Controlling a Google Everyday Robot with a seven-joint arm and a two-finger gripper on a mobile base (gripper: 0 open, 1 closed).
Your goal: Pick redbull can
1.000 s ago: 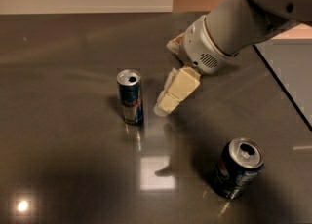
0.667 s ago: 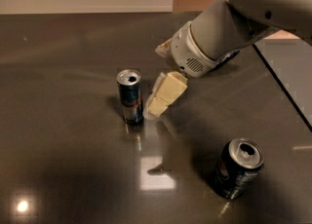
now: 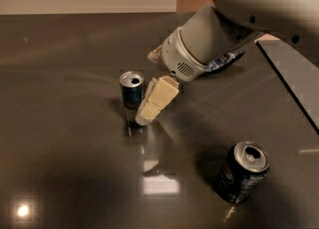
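Camera view: redbull can (image 3: 131, 98) upright on dark tabletop (image 3: 60, 143), left of centre, silver top with opening visible. Gripper (image 3: 149, 84) low, just right of can; cream fingers (image 3: 158, 97) spread, nothing clamped, nearer one just beside can's right side. Wider dark blue can (image 3: 243, 172) front right, well apart. Blue-white wrapper (image 3: 225, 61) partly hidden behind arm (image 3: 239, 19).
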